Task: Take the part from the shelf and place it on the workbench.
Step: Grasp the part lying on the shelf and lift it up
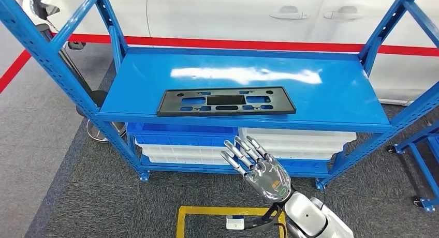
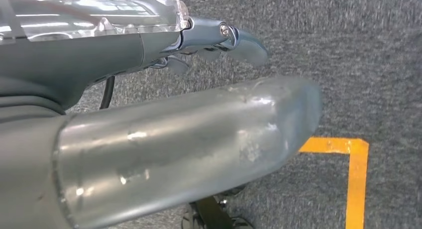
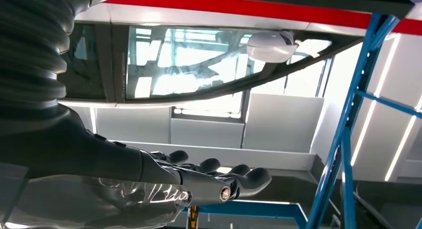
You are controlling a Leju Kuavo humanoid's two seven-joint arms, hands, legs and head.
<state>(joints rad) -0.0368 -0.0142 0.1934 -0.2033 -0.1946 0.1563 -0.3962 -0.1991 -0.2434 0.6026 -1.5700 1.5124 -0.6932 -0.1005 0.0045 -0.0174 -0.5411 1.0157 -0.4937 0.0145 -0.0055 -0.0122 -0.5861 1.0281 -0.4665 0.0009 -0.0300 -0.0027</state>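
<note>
right hand (image 1: 261, 168) hangs empty, fingers spread, low in front of the blue shelf (image 1: 331, 93). i see the black plate (image 1: 226, 101) lying long side across, up ahead. left hand (image 2: 219, 37): can't tell.

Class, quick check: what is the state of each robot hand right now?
Left hand: holds nothing visible; open or closed cannot be told.
Right hand: open, fingers spread, holding nothing, short of the black part on the shelf.

Grey carpet (image 1: 62, 196) – yellow floor tape (image 1: 207, 211), white car (image 1: 233, 13) behind.
</note>
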